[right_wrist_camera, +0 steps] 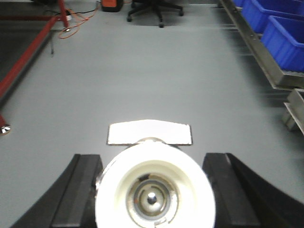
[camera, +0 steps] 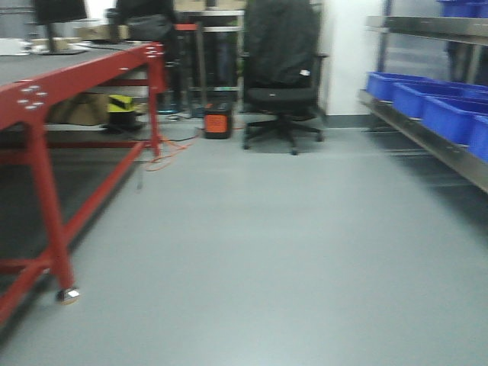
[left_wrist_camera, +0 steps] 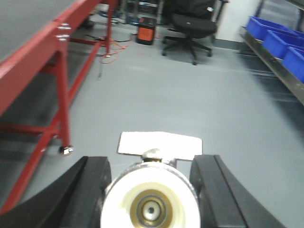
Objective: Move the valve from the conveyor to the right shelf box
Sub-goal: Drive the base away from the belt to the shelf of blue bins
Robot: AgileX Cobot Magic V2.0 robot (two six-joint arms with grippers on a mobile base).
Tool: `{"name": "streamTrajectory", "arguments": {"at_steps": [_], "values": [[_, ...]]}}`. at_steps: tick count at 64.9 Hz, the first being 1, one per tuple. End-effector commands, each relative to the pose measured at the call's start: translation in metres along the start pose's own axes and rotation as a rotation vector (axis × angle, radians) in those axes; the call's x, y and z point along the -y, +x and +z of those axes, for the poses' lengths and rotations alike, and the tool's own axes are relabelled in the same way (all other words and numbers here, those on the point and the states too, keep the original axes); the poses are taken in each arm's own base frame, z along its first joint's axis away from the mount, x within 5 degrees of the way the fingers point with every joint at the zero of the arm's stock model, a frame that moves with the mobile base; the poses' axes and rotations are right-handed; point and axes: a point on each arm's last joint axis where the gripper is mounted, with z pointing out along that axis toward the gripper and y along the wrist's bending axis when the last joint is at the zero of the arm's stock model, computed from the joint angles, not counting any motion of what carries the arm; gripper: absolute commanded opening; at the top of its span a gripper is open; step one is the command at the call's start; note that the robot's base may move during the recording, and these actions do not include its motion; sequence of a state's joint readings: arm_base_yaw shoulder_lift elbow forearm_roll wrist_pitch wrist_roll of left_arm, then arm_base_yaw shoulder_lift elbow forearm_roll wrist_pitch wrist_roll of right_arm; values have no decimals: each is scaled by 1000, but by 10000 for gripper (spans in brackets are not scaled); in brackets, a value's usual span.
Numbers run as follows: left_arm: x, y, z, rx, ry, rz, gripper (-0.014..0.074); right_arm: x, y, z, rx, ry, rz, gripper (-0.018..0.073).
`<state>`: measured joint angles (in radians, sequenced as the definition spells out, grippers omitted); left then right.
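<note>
Transit: left end effector [left_wrist_camera: 152, 192], right end effector [right_wrist_camera: 154, 187] each clench a valve [left_wrist_camera: 150, 209]; boxes [camera: 446, 114] at 2 o'clock, turn there next

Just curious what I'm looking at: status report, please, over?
Left tool shut on left valve. Right tool shut on right valve. Blue shelf boxes right, not reached. Office chair far ahead.

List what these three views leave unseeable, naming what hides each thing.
- Left wrist view: the valve runs off the bottom edge; its body hides where the fingers touch it.
- Right wrist view: the second valve is cut off likewise.
- Front view: blue boxes are blurred, their walls hiding any contents; the conveyor top is seen nearly edge-on.
</note>
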<state>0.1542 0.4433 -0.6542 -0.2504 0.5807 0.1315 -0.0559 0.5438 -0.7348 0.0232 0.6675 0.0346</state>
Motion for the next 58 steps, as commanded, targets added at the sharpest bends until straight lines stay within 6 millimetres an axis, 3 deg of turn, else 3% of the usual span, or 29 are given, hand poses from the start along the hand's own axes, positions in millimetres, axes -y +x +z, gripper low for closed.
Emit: {"name": "streamTrajectory", "arguments": {"at_steps": [1,58], "values": [[1,-6,-2,65,2,-11,-111,0,-10,-4,96,6,-7,-162],[1,-6,-2,65,2,-11,-111,0,-10,-4,96,6,-7,-162]]}}
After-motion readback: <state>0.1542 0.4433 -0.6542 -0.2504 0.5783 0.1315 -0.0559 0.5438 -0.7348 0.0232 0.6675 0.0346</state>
